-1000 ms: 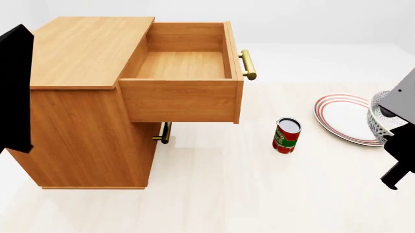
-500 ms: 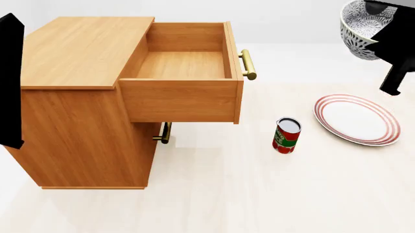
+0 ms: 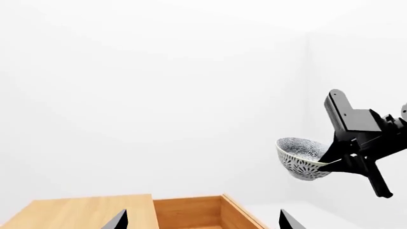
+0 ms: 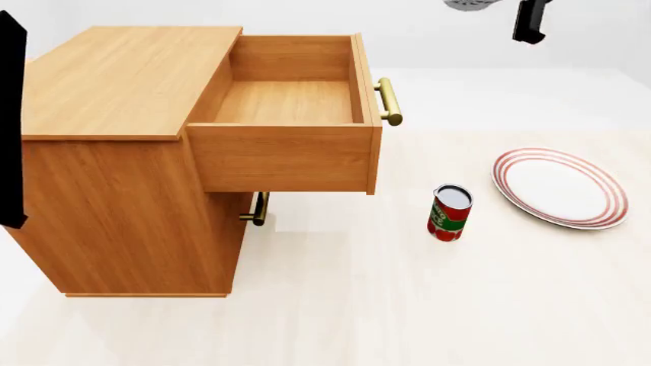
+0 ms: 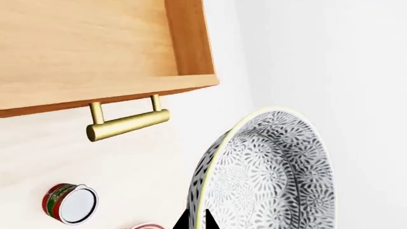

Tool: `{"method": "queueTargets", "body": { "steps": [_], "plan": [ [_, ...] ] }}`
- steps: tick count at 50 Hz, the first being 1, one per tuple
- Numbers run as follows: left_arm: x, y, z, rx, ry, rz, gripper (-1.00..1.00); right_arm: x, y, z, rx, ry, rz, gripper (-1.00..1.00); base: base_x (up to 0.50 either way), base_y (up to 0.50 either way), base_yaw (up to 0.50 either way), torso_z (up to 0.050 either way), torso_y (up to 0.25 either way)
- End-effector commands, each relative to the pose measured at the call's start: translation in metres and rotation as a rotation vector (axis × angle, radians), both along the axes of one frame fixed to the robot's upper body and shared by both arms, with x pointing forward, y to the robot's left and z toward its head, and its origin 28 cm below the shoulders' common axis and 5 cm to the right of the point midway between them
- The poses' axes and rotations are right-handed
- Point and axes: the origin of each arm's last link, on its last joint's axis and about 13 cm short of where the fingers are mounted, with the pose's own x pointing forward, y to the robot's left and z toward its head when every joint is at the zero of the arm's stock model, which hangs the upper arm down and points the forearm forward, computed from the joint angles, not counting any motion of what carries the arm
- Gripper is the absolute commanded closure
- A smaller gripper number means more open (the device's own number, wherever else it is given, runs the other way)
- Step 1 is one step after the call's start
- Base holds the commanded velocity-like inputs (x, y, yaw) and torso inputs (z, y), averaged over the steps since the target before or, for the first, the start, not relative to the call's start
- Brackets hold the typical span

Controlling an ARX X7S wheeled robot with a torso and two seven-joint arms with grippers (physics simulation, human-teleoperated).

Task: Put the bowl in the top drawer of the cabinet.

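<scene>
High at the far right | right gripper (image 3: 330,164) clamped on the bowl (image 3: 302,156), carried up off the plate (image 4: 559,187) since a second ago | top drawer (image 4: 290,103) open, empty | left gripper (image 3: 200,222) spread, idle | next: carry left over the drawer.

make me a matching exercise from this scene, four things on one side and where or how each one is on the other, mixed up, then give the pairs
Things:
1. bowl
2. top drawer
3. can
4. plate

States:
A. lies flat and bare on the floor, furthest from the cabinet
B. pulled out, nothing inside
C. held up in the air by the right gripper
D. stands upright on the floor between the drawer front and the red-ringed dish

Pairs: 1-C, 2-B, 3-D, 4-A
</scene>
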Motion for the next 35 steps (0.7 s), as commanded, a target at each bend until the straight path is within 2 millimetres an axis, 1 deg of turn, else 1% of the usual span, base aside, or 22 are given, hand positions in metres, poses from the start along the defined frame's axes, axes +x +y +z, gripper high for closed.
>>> {"method": "queueTargets", "body": {
  "steps": [1, 8, 11, 17, 23, 29, 35],
  "plan": [
    [-0.002, 0.001, 0.001, 0.000, -0.008, 0.000, -1.00, 0.015, 0.041, 0.015, -0.008, -0.010, 0.150, 1.00, 0.00, 0.00, 0.00, 0.000, 0.000],
    [-0.005, 0.001, 0.003, 0.000, -0.012, 0.001, -1.00, 0.024, 0.063, 0.014, -0.008, 0.009, 0.222, 1.00, 0.00, 0.00, 0.00, 0.000, 0.000],
    [-0.005, 0.000, 0.003, 0.001, -0.015, -0.002, -1.00, 0.028, 0.077, 0.013, 0.002, 0.013, 0.268, 1.00, 0.00, 0.00, 0.00, 0.000, 0.000],
    [-0.007, 0.000, 0.006, 0.004, -0.027, -0.006, -1.00, 0.029, 0.097, 0.009, -0.001, 0.025, 0.337, 1.00, 0.00, 0.00, 0.00, 0.000, 0.000],
    [-0.010, 0.000, 0.009, 0.008, -0.042, -0.014, -1.00, 0.029, 0.113, 0.002, 0.001, 0.040, 0.395, 1.00, 0.00, 0.00, 0.00, 0.000, 0.002],
    [-0.012, -0.001, 0.007, 0.012, -0.047, -0.033, -1.00, 0.027, 0.128, -0.002, -0.012, 0.057, 0.445, 1.00, 0.00, 0.00, 0.00, 0.000, 0.000],
    [-0.013, 0.001, 0.005, 0.008, -0.056, -0.043, -1.00, 0.026, 0.135, -0.005, -0.020, 0.080, 0.471, 1.00, 0.00, 0.00, 0.00, 0.000, 0.000]
  ]
}}
